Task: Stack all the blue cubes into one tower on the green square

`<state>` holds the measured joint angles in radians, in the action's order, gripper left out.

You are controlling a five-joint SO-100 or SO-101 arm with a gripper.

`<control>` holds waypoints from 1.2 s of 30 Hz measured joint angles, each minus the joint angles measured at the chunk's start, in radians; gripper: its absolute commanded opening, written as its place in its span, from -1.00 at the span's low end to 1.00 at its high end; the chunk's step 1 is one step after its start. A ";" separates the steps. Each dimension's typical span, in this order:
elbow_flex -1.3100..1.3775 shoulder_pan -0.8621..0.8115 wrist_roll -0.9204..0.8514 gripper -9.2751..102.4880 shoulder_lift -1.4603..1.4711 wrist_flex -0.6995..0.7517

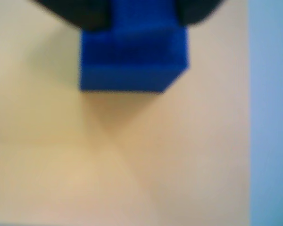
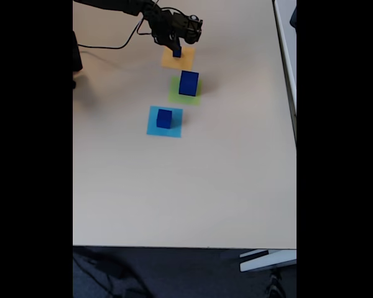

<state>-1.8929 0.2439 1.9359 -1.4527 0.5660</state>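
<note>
End effector point(image 2: 177, 49): pinching the small blue cube point(image 2: 176, 53) over the orange square point(image 2: 178, 59).
Nearby: large cube point(image 2: 188, 82) upright on the green square point(image 2: 176, 94), just beside; middle cube point(image 2: 164, 118) on the light-blue square point(image 2: 153, 128), beyond.

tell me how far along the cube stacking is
Done: the largest blue cube stands on the green square. In hand: the gripper is around a small blue cube over the orange square. Left: releasing it there, then stacking it and the cube on the light-blue square.
</note>
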 measured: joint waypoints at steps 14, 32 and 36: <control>-0.002 0.000 -0.025 -0.50 0.000 -0.015; 0.526 -0.094 -0.477 -0.29 0.029 0.015; 0.474 -0.195 -0.517 -0.19 0.014 0.020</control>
<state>-1.4189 0.0491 1.4189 -1.4389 0.5860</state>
